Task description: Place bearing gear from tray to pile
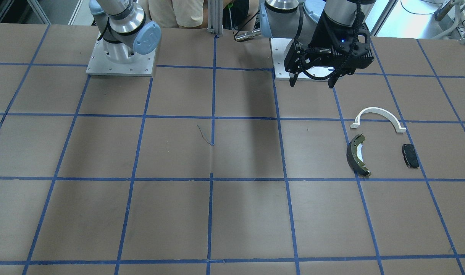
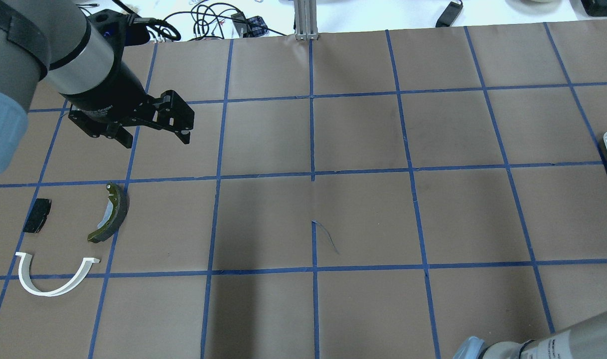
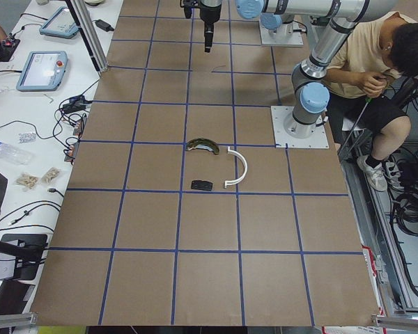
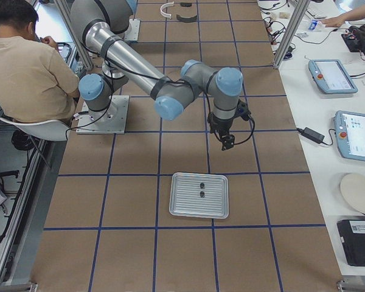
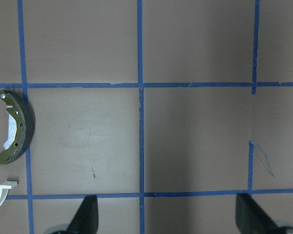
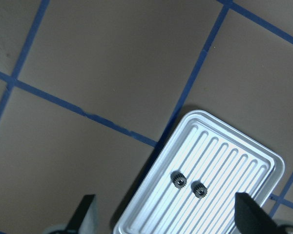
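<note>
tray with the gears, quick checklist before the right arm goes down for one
1. Gears to pick: two gears lie close together but apart on the tray. Ok.
2. Right gripper ready: fingers wide apart, nothing between them. Ok.
3. Right gripper lined up over a gear: both gears sit ahead of the line between the fingers, and the side view shows it short of the tray. Not ok.
4. Room at the pile: bracket, brake shoe and pad lie apart with gaps between them. Ok.
5. Left gripper out of the way: open, raised, off to one side of the pile. Ok.
</note>
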